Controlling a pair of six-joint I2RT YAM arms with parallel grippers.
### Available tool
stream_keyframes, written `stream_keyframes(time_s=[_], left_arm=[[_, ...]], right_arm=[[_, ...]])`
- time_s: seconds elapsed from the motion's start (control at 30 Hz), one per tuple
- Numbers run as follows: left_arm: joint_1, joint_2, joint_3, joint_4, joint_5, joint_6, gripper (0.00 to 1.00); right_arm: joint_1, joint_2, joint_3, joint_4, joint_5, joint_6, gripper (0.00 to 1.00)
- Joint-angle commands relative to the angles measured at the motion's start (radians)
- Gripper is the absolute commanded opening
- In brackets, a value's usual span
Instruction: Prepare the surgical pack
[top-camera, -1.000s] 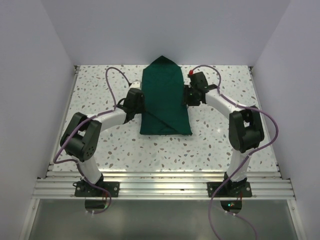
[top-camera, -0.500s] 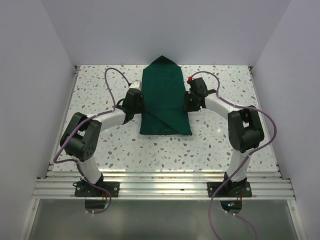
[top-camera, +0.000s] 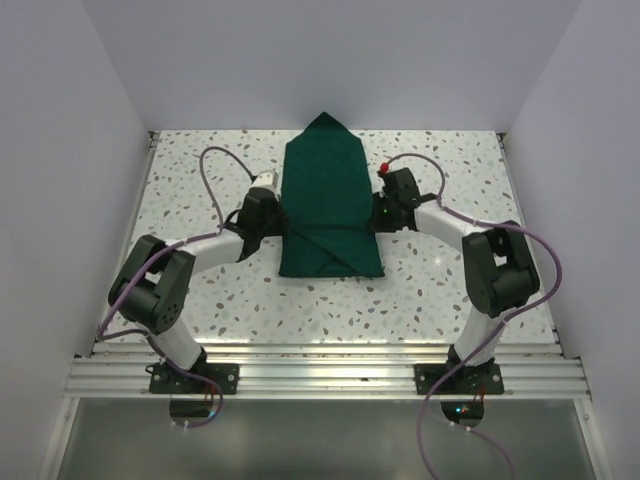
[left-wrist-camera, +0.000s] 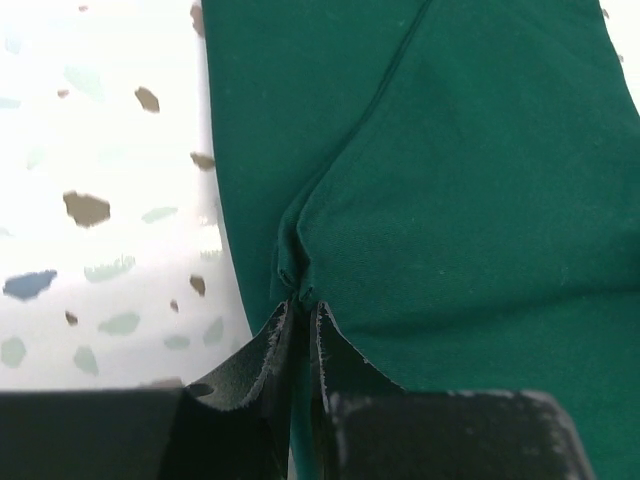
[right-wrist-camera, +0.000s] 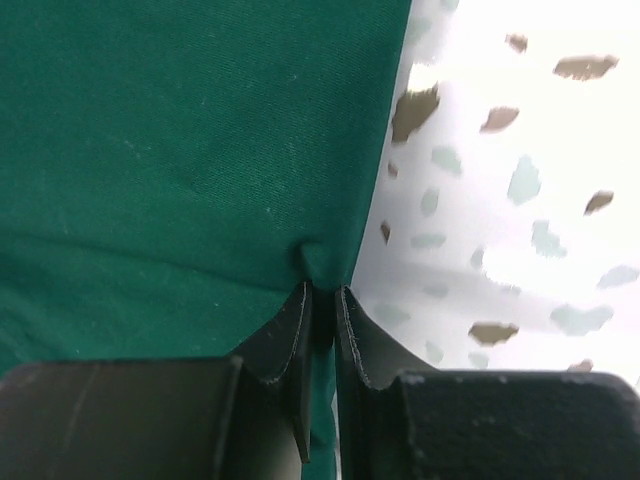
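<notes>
The surgical pack (top-camera: 328, 200) is a dark green fabric bundle folded long, with a pointed far end, lying in the middle of the speckled table. My left gripper (top-camera: 275, 215) is shut on its left edge. In the left wrist view the gripper (left-wrist-camera: 300, 315) pinches a fold of the green cloth (left-wrist-camera: 450, 200). My right gripper (top-camera: 377, 212) is shut on the right edge. In the right wrist view the gripper (right-wrist-camera: 322, 300) pinches the cloth (right-wrist-camera: 180, 140) at its edge.
The speckled tabletop (top-camera: 200, 290) lies around the pack. White walls enclose the left, right and far sides. A metal rail (top-camera: 320, 375) runs along the near edge by the arm bases.
Both grippers have moved nearer along the pack's side edges, holding the cloth. The near end of the pack has shifted slightly toward me.
</notes>
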Motion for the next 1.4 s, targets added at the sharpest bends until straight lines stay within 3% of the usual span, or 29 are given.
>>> stream_keyframes(time_s=[0.0, 0.33, 0.5, 0.53, 0.63, 0.73, 0.77, 0.8, 0.83, 0.93, 1.07, 1.17, 1.37], left_arm=[[-0.002, -0.06, -0.086, -0.055, 0.025, -0.006, 0.0], [-0.104, -0.255, -0.316, -0.051, -0.007, -0.066, 0.0], [-0.118, -0.307, -0.37, -0.061, -0.026, -0.08, 0.0], [-0.118, -0.317, -0.375, -0.066, -0.03, -0.077, 0.01], [-0.118, -0.346, -0.382, -0.081, -0.032, -0.073, 0.23], [-0.118, -0.386, -0.389, -0.104, -0.043, -0.076, 0.44], [-0.12, -0.395, -0.389, -0.11, -0.046, -0.076, 0.55], [-0.118, -0.413, -0.389, -0.118, -0.049, -0.075, 0.59], [-0.118, -0.423, -0.389, -0.138, -0.061, -0.075, 0.69], [-0.117, -0.458, -0.379, -0.178, -0.092, -0.069, 0.83], [-0.086, -0.528, -0.338, -0.241, -0.095, -0.046, 0.88], [-0.033, -0.562, -0.277, -0.274, -0.09, -0.026, 0.98], [0.108, -0.385, -0.069, -0.218, 0.017, -0.009, 0.98]], right_arm=[[0.02, -0.08, -0.101, -0.031, 0.002, -0.007, 0.0], [0.078, -0.347, -0.375, -0.038, 0.045, 0.086, 0.01], [0.08, -0.493, -0.457, -0.095, 0.065, 0.117, 0.32], [0.08, -0.508, -0.458, -0.104, 0.068, 0.116, 0.34], [0.08, -0.553, -0.434, -0.145, 0.082, 0.114, 0.41], [0.08, -0.57, -0.399, -0.173, 0.086, 0.113, 0.42], [0.078, -0.571, -0.389, -0.175, 0.082, 0.111, 0.42], [0.075, -0.568, -0.38, -0.173, 0.083, 0.108, 0.42], [0.072, -0.565, -0.357, -0.167, 0.085, 0.106, 0.43], [0.049, -0.525, -0.293, -0.146, 0.073, 0.094, 0.43], [0.031, -0.441, -0.181, -0.133, 0.013, 0.076, 0.43], [-0.007, -0.355, -0.075, -0.127, -0.025, 0.053, 0.43], [-0.112, -0.091, 0.155, -0.044, -0.186, 0.057, 0.43]])
